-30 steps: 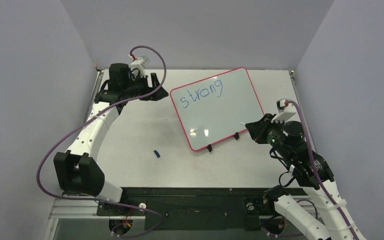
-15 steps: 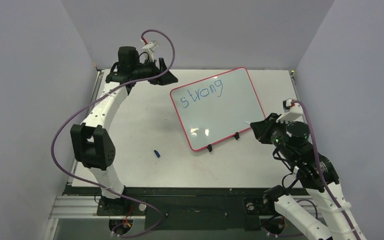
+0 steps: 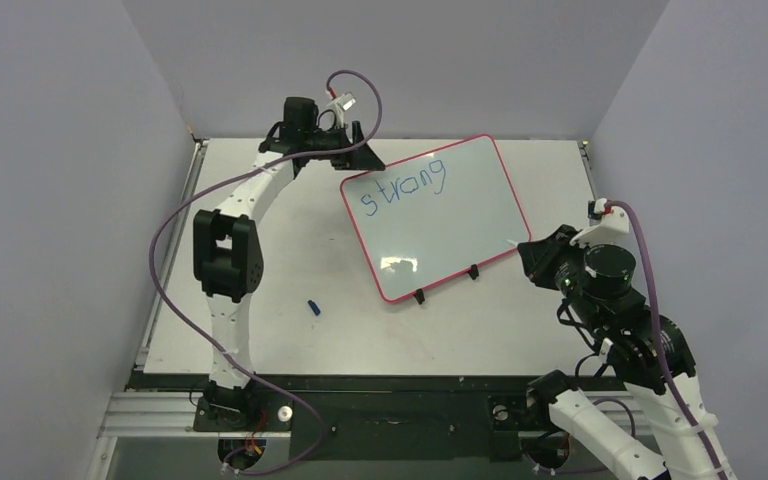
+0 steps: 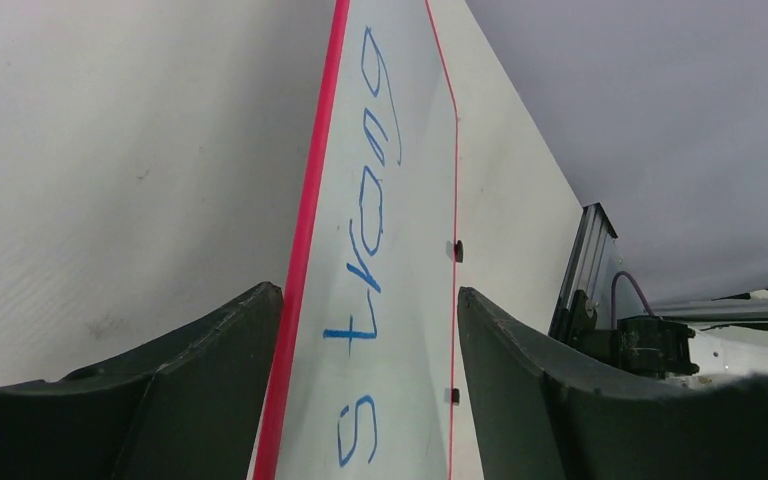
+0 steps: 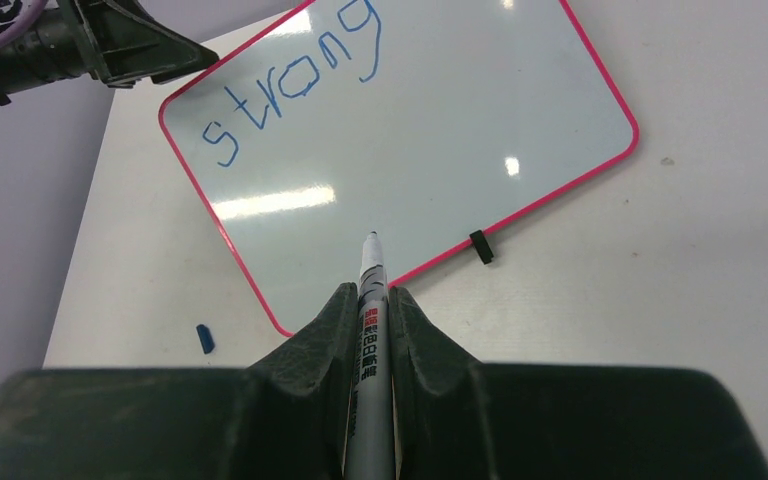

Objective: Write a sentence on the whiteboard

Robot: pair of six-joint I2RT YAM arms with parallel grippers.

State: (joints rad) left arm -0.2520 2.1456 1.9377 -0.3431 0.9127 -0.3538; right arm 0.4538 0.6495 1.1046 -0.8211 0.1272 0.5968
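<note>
The whiteboard (image 3: 450, 235), pale with a red-pink rim, lies tilted on the table. One blue word of the sentence (image 3: 405, 187), "strong", runs along its top. My left gripper (image 3: 364, 160) is open at the board's upper left corner. In the left wrist view, the board (image 4: 400, 330) and its blue letters (image 4: 370, 250) show between the spread fingers, and I see no contact. My right gripper (image 3: 535, 255) hovers off the board's lower right edge. It is shut on a grey marker (image 5: 370, 310), whose tip points at the board (image 5: 440, 150) below the word (image 5: 290, 85).
A small blue marker cap (image 3: 313, 307) lies on the table left of the board's lower corner, also in the right wrist view (image 5: 204, 338). Two black clips (image 3: 419, 296) sit on the board's lower rim. Grey walls enclose the table on three sides.
My left arm has swung right from just left of the board to the board's upper left corner, its jaws narrowing a little. My right gripper has drawn back to the right with the marker.
</note>
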